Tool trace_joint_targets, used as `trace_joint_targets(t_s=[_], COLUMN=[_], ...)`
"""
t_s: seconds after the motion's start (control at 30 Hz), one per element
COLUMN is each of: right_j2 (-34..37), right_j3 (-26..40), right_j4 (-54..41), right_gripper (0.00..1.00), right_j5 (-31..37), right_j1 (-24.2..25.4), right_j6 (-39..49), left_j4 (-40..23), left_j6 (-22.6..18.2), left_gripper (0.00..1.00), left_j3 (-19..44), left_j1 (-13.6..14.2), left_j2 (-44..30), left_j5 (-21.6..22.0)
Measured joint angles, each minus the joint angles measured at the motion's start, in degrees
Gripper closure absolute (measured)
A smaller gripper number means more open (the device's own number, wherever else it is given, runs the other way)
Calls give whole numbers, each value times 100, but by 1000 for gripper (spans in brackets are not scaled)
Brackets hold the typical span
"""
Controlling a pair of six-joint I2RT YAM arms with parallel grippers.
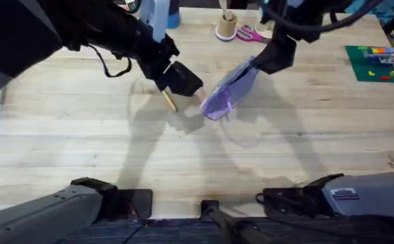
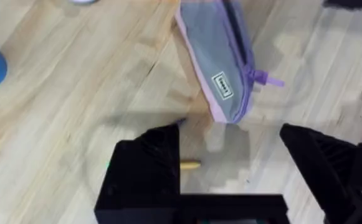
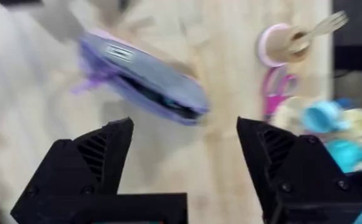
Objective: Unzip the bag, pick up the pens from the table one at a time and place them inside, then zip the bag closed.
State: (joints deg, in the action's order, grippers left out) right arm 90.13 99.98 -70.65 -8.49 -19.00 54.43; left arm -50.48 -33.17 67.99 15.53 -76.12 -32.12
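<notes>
Wooden table (image 1: 61,142); left gripper (image 2: 230,162) spread wide over yellow pen (image 2: 189,165); right gripper (image 3: 184,155) wide, empty, near bag (image 1: 229,91). Step: pen pickup; next, descend, close.

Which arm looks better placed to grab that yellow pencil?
Probably the left: its gripper hangs open right over the yellow pencil, while the right gripper is over by the bag.

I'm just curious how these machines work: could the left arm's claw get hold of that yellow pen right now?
Probably yes. The left claw is open and sits right above the pen, whose tip lies between its fingers on the table. The bag lies a little apart, so nothing seems to block it.
</notes>
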Motion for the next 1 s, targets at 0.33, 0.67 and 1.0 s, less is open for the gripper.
trace_joint_targets(t_s=[0.33,0.67,1.0], right_j2=[140,140,152], right_j3=[4,4,9], right_j4=[389,384,-122], right_gripper=[7,31,970], right_j5=[789,80,-164], right_j1=[0,0,0], right_j6=[2533,3291,3391], left_j4=[-55,-57,-57], left_j6=[0,-2,0], left_gripper=[6,6,6], left_j3=[0,0,0], left_j1=[-304,-304,-304], left_j2=[0,0,0], left_j5=[26,24,25])
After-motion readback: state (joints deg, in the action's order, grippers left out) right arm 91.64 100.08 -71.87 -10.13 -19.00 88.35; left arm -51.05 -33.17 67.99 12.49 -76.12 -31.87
